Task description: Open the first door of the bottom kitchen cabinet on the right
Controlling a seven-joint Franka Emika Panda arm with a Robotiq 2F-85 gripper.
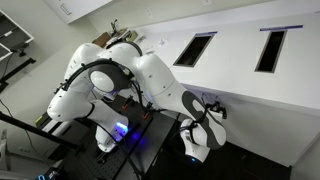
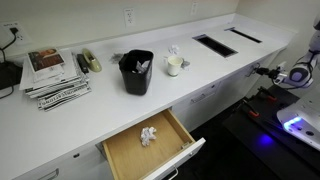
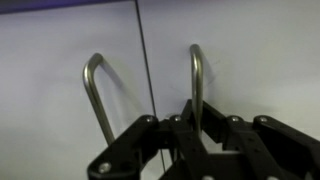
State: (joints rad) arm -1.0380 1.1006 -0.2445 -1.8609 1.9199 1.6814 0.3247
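In the wrist view two slim metal bar handles stand side by side on two flat white doors that meet at a thin seam. My gripper (image 3: 197, 118) is shut on the right handle (image 3: 196, 75), which belongs to the first door (image 3: 262, 50). The neighbouring door (image 3: 45, 60) carries the left handle (image 3: 95, 95). Both doors look flush and closed. In both exterior views the gripper (image 1: 209, 106) (image 2: 263, 71) is pressed against the front of the bottom kitchen cabinet (image 1: 272, 128), just under the white worktop (image 1: 235, 62) with its two dark cut-outs (image 1: 195, 48).
A drawer (image 2: 150, 146) further along the cabinet run stands pulled out with crumpled paper inside. On the worktop are a black bin (image 2: 135, 72), a white cup (image 2: 174, 65) and a stack of newspapers (image 2: 52, 75). The robot base stands on a dark stand (image 1: 120, 140).
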